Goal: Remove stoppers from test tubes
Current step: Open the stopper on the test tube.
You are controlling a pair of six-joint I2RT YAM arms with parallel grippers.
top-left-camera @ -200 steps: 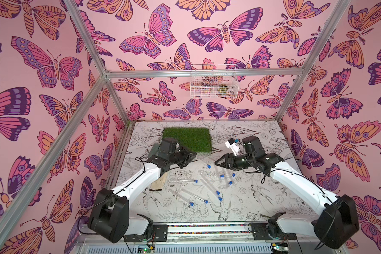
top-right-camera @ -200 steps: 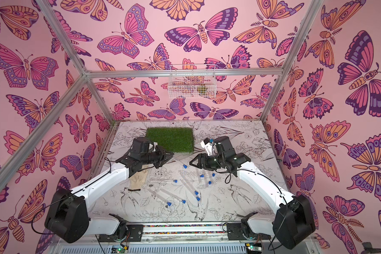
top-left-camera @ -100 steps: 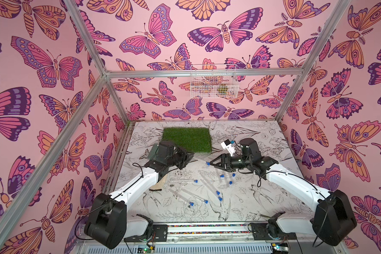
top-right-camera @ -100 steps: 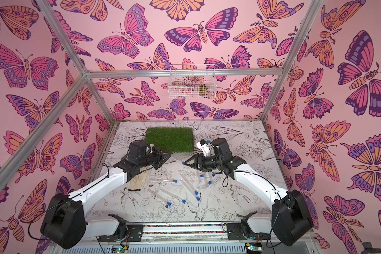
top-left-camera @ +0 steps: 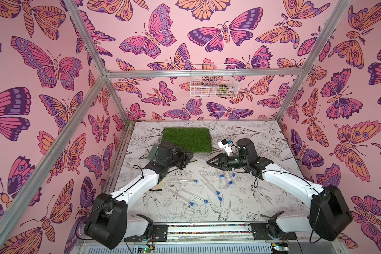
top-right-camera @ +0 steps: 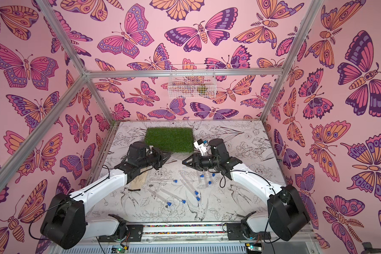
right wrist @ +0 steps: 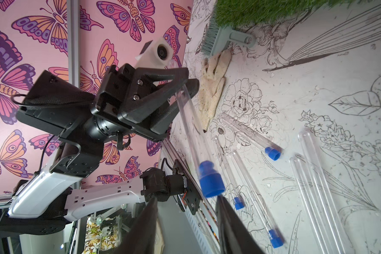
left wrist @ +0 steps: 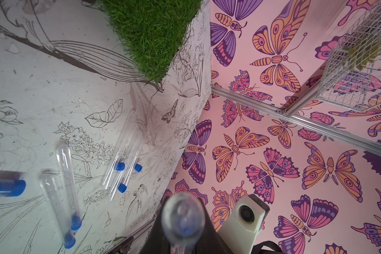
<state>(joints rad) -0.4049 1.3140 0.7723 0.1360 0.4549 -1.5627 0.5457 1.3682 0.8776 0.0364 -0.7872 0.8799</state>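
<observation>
My left gripper (top-left-camera: 188,157) is shut on a clear test tube (right wrist: 185,114) and holds it off the table, its blue stopper (right wrist: 210,180) pointing at my right gripper (top-left-camera: 208,162). In the right wrist view the right gripper (right wrist: 186,202) is open; the stopper sits just ahead of the gap between the fingertips, nearer to one finger. The left wrist view shows the held test tube (left wrist: 183,217) end-on between the dark fingers. Several stoppered test tubes (top-left-camera: 209,185) lie on the table in both top views. Three loose stoppers (top-left-camera: 222,176) lie among bare test tubes (right wrist: 312,176) under the right arm.
A green grass mat (top-left-camera: 187,139) lies at the back centre, with a brush (right wrist: 224,41) and a beige cloth (right wrist: 213,83) beside it. A white wire basket (top-left-camera: 212,81) hangs on the back wall. The beige cloth lies under the left arm.
Both arms have drawn together above the table's middle. The right gripper has come up to the stoppered end of the held tube and its jaws have narrowed.
</observation>
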